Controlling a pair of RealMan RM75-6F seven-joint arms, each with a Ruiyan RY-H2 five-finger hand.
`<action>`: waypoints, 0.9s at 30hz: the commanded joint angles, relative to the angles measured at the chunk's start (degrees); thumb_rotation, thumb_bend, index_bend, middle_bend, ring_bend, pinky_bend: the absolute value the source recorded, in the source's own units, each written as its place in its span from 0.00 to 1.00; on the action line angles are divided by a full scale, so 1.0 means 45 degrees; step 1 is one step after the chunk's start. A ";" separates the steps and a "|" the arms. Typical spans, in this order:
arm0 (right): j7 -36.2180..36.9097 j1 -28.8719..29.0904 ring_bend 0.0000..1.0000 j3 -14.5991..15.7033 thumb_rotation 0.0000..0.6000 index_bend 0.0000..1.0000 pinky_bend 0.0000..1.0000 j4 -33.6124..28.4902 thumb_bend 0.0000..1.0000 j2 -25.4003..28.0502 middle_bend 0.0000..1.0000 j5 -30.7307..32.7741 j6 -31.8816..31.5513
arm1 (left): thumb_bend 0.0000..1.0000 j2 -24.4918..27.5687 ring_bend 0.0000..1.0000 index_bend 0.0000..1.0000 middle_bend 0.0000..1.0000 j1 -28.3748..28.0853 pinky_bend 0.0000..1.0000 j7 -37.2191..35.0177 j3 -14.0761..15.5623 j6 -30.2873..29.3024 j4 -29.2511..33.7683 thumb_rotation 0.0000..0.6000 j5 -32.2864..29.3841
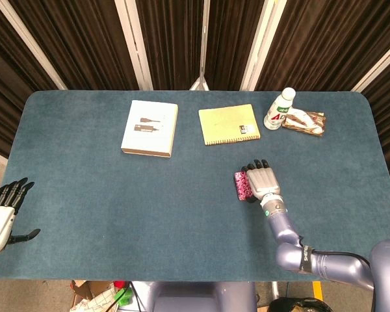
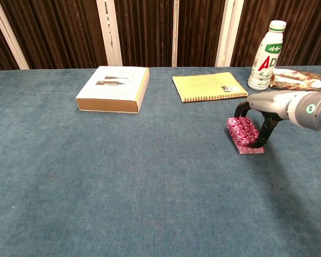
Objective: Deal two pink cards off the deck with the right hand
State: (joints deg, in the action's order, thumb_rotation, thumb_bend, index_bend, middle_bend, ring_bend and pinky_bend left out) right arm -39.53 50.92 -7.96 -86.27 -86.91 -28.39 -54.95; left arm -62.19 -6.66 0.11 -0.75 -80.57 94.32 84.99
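Observation:
The pink patterned deck [image 1: 242,186] lies on the blue table right of centre, also seen as the deck [image 2: 242,134] in the chest view. My right hand [image 1: 262,179] arches over its right side. In the chest view the right hand [image 2: 263,113] has its dark fingertips curled down against the deck's far end and thumb on the near right edge, so it pinches the deck. No single card shows apart from the deck. My left hand [image 1: 2,214] hangs off the table's near left corner, fingers spread and holding nothing.
A white box [image 1: 150,127] and a yellow notebook [image 1: 229,123] lie at the back of the table. A white bottle [image 1: 279,108] stands beside a patterned packet [image 1: 305,121] at the back right. Bare blue table [image 1: 117,208] spreads left of the deck.

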 commanded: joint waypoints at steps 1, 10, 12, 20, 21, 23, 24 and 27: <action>0.0126 -0.0097 0.00 -0.0045 1.00 0.67 0.00 -0.0187 0.29 0.0316 0.20 -0.0115 -0.0144 | 0.02 0.0000 0.00 0.00 0.00 0.0003 0.00 0.0000 0.0002 -0.0006 0.0004 1.00 0.0003; 0.0414 -0.0470 0.00 0.0078 1.00 0.67 0.00 -0.0183 0.29 0.1245 0.20 0.0041 -0.0162 | 0.02 -0.0014 0.00 0.00 0.00 0.0005 0.00 0.0053 0.0005 -0.0011 0.0022 1.00 -0.0001; 0.0455 -0.0558 0.00 0.0173 1.00 0.67 0.00 -0.0097 0.29 0.1332 0.20 0.0108 -0.0093 | 0.02 -0.0022 0.00 0.00 0.00 0.0002 0.00 0.0083 0.0008 -0.0011 0.0027 1.00 0.0008; 0.0316 -0.0733 0.00 0.0610 1.00 0.59 0.00 0.0582 0.29 0.1170 0.20 0.0333 0.0180 | 0.02 -0.0051 0.00 0.00 0.00 -0.0021 0.00 0.0201 0.0005 0.0013 0.0065 1.00 0.0002; 0.0208 -0.0724 0.00 0.0684 1.00 0.55 0.00 0.0659 0.29 0.1133 0.19 0.0391 0.0202 | 0.02 -0.0047 0.00 0.00 0.00 -0.0021 0.00 0.0212 0.0004 0.0021 0.0073 1.00 -0.0011; 0.0046 -0.0696 0.00 0.0754 1.00 0.44 0.00 0.0722 0.29 0.1080 0.15 0.0489 0.0189 | 0.02 -0.0042 0.00 0.00 0.00 -0.0026 0.00 0.0224 0.0000 0.0034 0.0073 1.00 -0.0030; -0.0045 -0.0678 0.00 0.0790 1.00 0.39 0.00 0.0735 0.29 0.1059 0.12 0.0563 0.0193 | 0.02 -0.0040 0.00 0.00 0.00 -0.0025 0.00 0.0225 -0.0002 0.0034 0.0074 1.00 -0.0035; -0.0293 -0.0603 0.00 0.0844 1.00 0.15 0.00 0.0720 0.29 0.1012 0.02 0.0795 0.0205 | 0.02 -0.0039 0.00 0.00 0.00 -0.0020 0.00 0.0220 -0.0004 0.0019 0.0070 1.00 -0.0035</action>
State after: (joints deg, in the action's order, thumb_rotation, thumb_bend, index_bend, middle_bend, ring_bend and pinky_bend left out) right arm -40.51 48.05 -4.31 -83.03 -82.24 -25.13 -54.07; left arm -62.36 -6.75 1.09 -0.77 -80.48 94.64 84.83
